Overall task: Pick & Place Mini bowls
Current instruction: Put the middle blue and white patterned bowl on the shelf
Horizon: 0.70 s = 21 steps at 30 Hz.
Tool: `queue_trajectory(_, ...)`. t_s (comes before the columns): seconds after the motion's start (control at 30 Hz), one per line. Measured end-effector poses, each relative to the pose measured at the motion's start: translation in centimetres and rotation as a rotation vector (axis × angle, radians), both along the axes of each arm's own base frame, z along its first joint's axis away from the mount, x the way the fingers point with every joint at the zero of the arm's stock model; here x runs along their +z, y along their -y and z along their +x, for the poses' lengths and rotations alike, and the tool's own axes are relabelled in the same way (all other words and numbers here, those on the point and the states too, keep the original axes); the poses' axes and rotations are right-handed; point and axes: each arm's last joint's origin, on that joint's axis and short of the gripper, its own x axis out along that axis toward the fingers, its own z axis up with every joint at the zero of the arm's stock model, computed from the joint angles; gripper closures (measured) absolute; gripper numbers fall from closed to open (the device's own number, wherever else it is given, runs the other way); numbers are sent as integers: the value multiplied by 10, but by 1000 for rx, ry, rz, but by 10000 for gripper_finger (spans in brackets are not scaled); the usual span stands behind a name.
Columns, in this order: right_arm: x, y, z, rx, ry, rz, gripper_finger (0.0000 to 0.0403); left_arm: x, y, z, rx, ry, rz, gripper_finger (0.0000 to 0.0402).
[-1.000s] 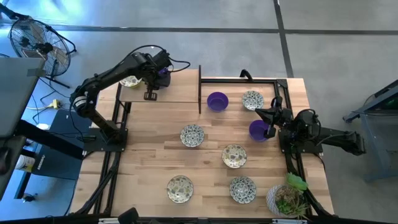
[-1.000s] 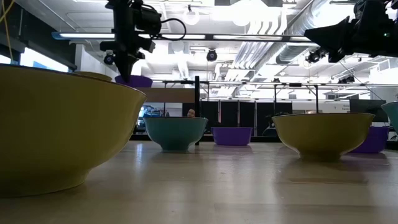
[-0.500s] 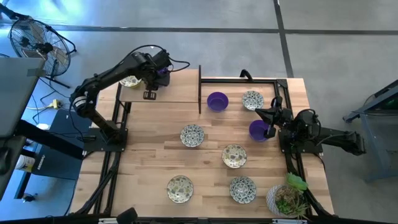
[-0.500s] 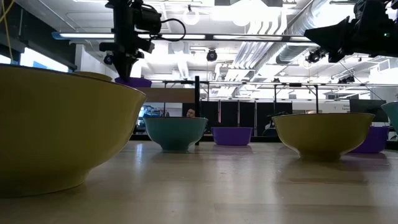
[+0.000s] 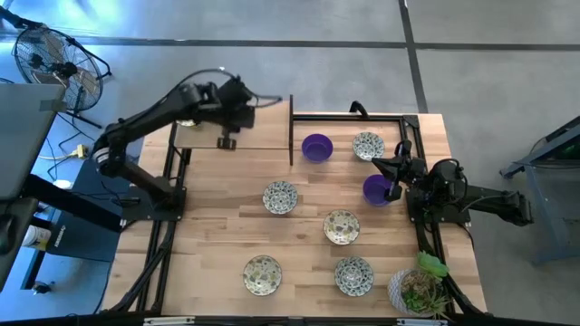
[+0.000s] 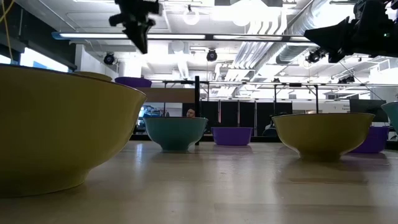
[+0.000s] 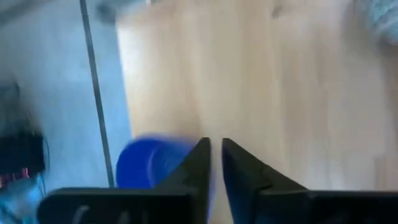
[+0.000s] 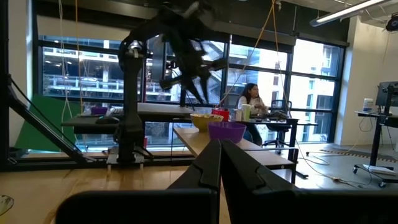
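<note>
The left gripper point(image 6: 140, 38) is now hanging well above the small solid purple bowl point(image 6: 133, 81), having risen off it. The bowl is sitting free at the counter's point(image 5: 217, 217) ten o'clock corner. Overhead, the arm is reaching further toward three o'clock, its fingers point(image 7: 198, 163) nearly closed.

left wrist view blurred, purple bowl point(image 7: 144, 163) smeared
</note>
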Motion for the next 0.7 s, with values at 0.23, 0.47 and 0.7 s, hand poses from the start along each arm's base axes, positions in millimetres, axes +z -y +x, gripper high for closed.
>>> queue_trajectory(0.23,0,0,0,0,-1,0,403,-33,45,19,-136,234,46,393)
queue_trajectory(0.47,0,0,0,-5,-4,2,403,-99,74,31,-268,365,-43,400)
queue_trajectory(0.7,0,0,0,-8,-3,3,403,-124,104,42,-411,404,-95,400)
